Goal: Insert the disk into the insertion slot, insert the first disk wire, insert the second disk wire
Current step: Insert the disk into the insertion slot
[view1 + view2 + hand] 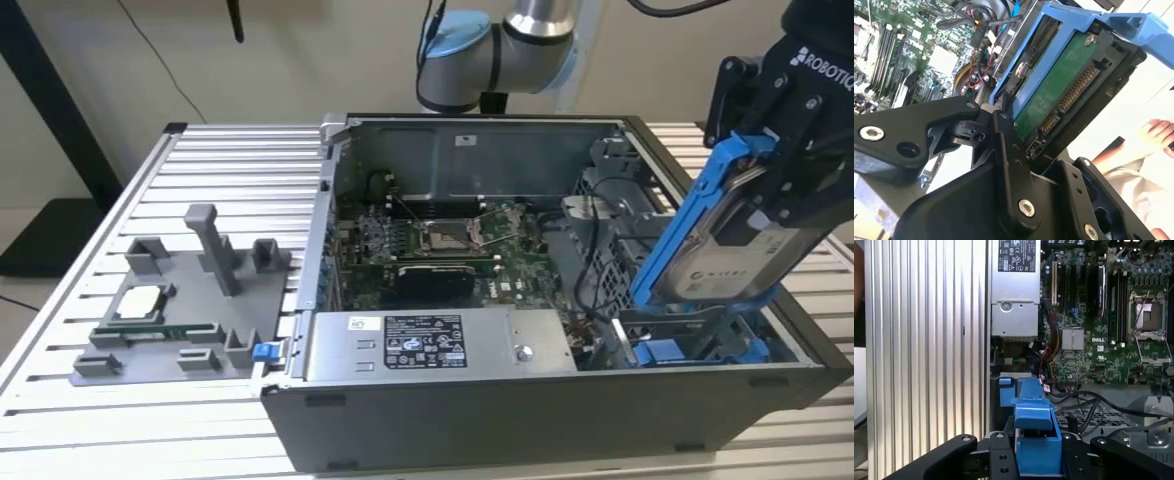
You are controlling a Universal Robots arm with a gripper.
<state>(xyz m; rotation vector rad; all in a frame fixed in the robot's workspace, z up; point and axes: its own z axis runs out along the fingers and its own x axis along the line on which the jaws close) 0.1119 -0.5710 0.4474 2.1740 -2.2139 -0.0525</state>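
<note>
My gripper [771, 195] is shut on the disk [731, 255], a silver-grey drive with a white label in a blue carrier frame [678, 230]. I hold it tilted, with its low end just above the insertion slot [694, 345], which sits at the case's near corner on the exterior view's right and has blue tabs [659, 352]. The second wrist view shows the disk's green board and connectors [1056, 92] between my black fingers [1004, 150]. In the first wrist view the blue carrier [1036, 432] points toward the slot's blue tab [1006, 387]. Black cables [1089, 405] lie beside the bay; I cannot tell which are the disk wires.
The open computer case holds a motherboard [441, 240] and a grey labelled power-supply box [441, 340] beside the slot. A grey fixture with small parts [187, 310] stands on the slatted table at the exterior view's left. A person's hand [1159, 132] shows beyond the disk.
</note>
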